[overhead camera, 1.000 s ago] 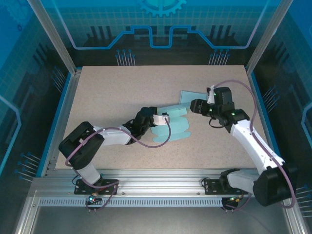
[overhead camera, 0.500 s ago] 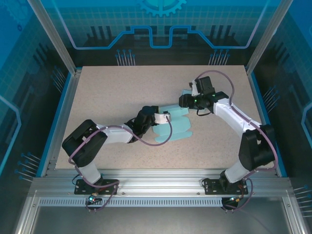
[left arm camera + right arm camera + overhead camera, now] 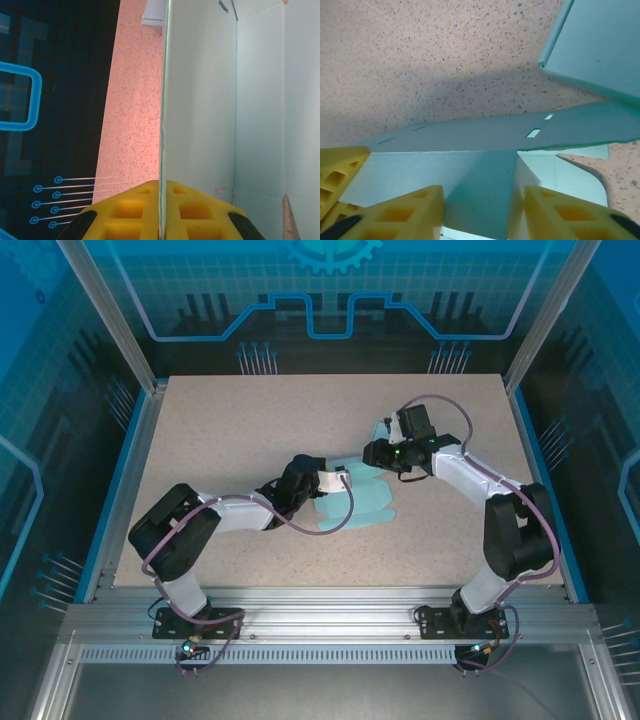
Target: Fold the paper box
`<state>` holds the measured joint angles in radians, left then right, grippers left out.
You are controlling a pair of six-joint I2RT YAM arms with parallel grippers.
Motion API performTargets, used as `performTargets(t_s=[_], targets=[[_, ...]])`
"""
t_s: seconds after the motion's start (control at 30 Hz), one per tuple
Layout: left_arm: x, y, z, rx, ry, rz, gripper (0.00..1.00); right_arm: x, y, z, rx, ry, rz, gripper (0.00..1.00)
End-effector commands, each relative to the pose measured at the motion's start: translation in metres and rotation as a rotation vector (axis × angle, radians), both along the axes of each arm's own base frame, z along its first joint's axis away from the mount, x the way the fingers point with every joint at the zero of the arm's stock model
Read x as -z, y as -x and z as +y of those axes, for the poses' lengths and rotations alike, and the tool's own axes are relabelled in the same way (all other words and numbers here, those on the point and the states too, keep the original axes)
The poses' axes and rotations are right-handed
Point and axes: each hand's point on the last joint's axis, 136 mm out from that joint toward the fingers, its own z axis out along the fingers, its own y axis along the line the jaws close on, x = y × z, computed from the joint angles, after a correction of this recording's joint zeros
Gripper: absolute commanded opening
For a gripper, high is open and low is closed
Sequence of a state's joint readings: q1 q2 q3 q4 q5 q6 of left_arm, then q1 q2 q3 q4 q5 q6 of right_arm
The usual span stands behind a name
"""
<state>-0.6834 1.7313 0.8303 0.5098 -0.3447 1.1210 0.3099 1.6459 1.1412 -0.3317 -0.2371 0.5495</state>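
While the left hand [image 3: 162,190] pinches the paper box [image 3: 365,505] edge, the right hand [image 3: 485,200] straddles a flap [image 3: 480,175], half open.

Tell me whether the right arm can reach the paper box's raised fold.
Likely yes: the right gripper straddles that fold of the paper box, jaws apart, nothing else between them.

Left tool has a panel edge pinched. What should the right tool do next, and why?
Probably close the right tool on the raised fold of the paper box: its fingers stand apart on either side of it, while the left tool pinches a panel edge.
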Motion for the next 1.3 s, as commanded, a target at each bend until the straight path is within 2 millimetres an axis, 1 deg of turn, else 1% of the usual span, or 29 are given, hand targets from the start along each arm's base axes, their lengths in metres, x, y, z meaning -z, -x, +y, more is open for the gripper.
performTargets(t_s=[0.0, 0.07, 0.23, 0.33, 0.53, 0.67, 0.83, 0.9, 0.97, 1.07, 1.2, 1.27], targets=[[0.007, 0.021, -0.012, 0.087, 0.053, 0.104, 0.09, -0.007, 0.002, 0.008, -0.007, -0.078, -0.001, 0.41], [0.003, 0.031, -0.015, 0.121, 0.077, 0.136, 0.10, -0.008, 0.005, 0.008, -0.008, -0.081, -0.005, 0.37], [-0.005, 0.054, -0.022, 0.193, 0.112, 0.247, 0.10, -0.021, 0.022, 0.001, 0.001, -0.071, -0.034, 0.37], [-0.011, 0.065, -0.028, 0.234, 0.135, 0.291, 0.09, -0.028, 0.035, -0.005, 0.012, -0.045, -0.051, 0.37], [-0.015, 0.081, -0.040, 0.292, 0.149, 0.382, 0.09, -0.022, 0.060, -0.021, 0.047, 0.001, -0.045, 0.38], [-0.015, 0.072, -0.043, 0.272, 0.155, 0.378, 0.09, -0.017, 0.067, -0.027, 0.062, 0.018, -0.039, 0.38], [-0.005, 0.074, -0.050, 0.274, 0.142, 0.476, 0.09, -0.013, 0.069, -0.027, 0.065, 0.015, -0.027, 0.38], [0.000, 0.065, -0.051, 0.245, 0.131, 0.464, 0.09, -0.011, 0.069, -0.027, 0.068, 0.021, -0.023, 0.39], [0.002, 0.048, -0.049, 0.190, 0.114, 0.419, 0.12, -0.010, 0.068, -0.029, 0.073, 0.029, -0.020, 0.39], [0.005, 0.026, -0.044, 0.137, 0.057, 0.328, 0.12, -0.012, 0.064, -0.033, 0.074, 0.057, -0.017, 0.41], [0.013, 0.006, -0.038, 0.108, -0.039, 0.237, 0.12, -0.016, 0.059, -0.051, 0.113, 0.096, -0.016, 0.43], [0.017, 0.001, -0.037, 0.102, -0.053, 0.237, 0.12, -0.019, 0.058, -0.063, 0.140, 0.098, -0.019, 0.44]])
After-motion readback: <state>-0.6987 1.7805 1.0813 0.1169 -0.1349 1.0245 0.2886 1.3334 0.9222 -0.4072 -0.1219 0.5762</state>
